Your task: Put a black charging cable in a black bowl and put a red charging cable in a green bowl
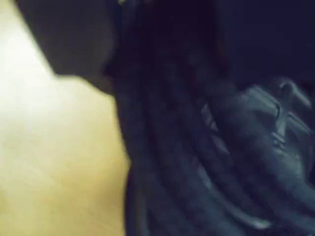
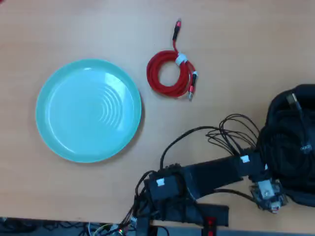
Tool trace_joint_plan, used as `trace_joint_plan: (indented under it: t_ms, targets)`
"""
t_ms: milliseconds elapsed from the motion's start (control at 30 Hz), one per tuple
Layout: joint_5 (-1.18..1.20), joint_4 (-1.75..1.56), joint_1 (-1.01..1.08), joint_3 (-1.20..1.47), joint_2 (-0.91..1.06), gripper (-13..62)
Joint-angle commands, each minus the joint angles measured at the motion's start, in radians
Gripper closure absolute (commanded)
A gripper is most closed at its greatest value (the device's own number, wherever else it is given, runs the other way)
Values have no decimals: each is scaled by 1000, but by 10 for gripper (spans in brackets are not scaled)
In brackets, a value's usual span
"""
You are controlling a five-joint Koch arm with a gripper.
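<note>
In the overhead view the black bowl (image 2: 295,187) sits at the right edge. My gripper (image 2: 276,160) reaches over it from the bottom. The black charging cable (image 2: 285,130) hangs dark against the bowl, with one plug (image 2: 294,101) near the bowl's far rim. The blurred wrist view is filled by its black strands (image 1: 172,152) very close to the camera, so the gripper appears shut on it. The red charging cable (image 2: 171,76) lies coiled on the table at top centre. The green bowl (image 2: 54,142) lies empty at the left.
The arm's base (image 2: 167,189) and its loose thin black wires (image 2: 231,130) lie along the bottom edge and beside the black bowl. Bare wooden table (image 2: 236,59) (image 1: 54,162) lies between the red coil and the black bowl.
</note>
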Motion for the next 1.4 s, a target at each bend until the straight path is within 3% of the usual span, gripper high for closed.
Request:
trace_joint_plan:
  t_ms: [0, 300, 867, 1367]
  targets:
    - [23, -98, -3, -1184, -2, 552]
    - [-15, -98, -11, -1287, 64, 555]
    - [-12, -84, 2, -1115, 54, 554]
    - [-5, -110, 6, -1089, -270, 554]
